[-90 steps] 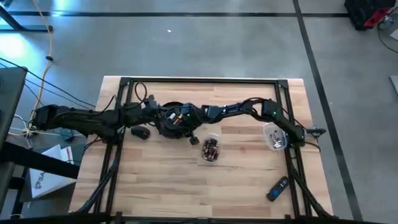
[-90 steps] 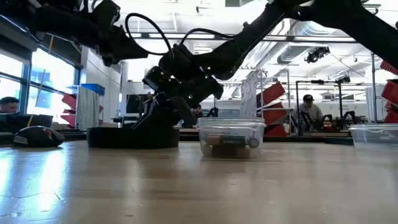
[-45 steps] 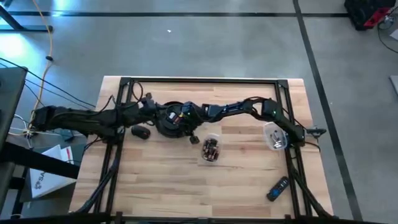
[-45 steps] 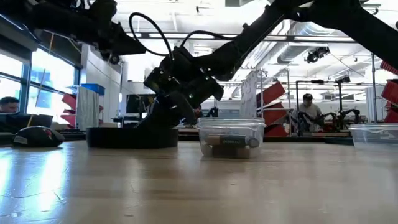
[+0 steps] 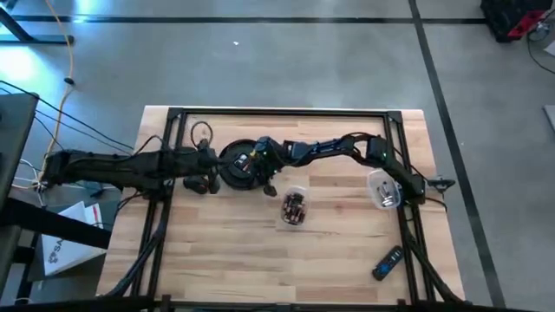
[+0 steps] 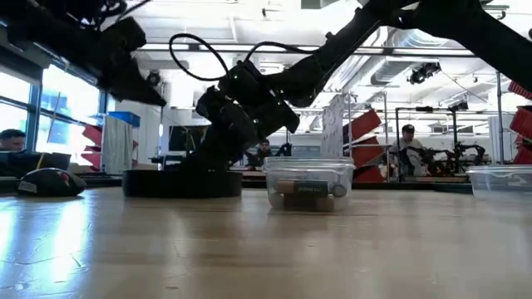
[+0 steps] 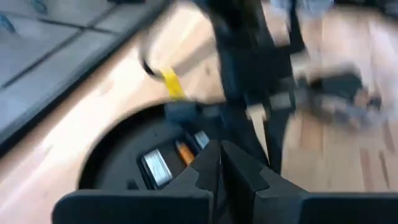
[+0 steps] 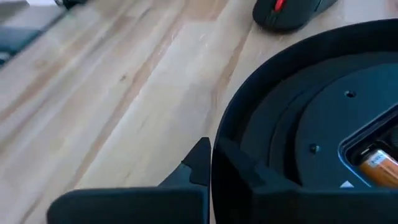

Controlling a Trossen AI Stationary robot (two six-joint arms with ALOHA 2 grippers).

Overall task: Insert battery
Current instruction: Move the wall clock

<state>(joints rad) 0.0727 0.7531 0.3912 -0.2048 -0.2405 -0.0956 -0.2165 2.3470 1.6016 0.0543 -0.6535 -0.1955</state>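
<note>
A battery already sits in the open slot of the round black plastic device (image 5: 236, 166) near the table's back-left — its orange-and-silver end shows in the right wrist view (image 8: 380, 165). Judging by that, insertion is largely done; what seems left is pressing it home or closing up. The right gripper (image 5: 264, 159) grips the device's matte rim, fingers clenched on it. The left gripper (image 5: 205, 161) hovers just beside the device, fingers closed with nothing between them. A clear plastic tub (image 5: 295, 207) of spare cylindrical cells rests on the pale wood-grain table (image 5: 225, 251)
</note>
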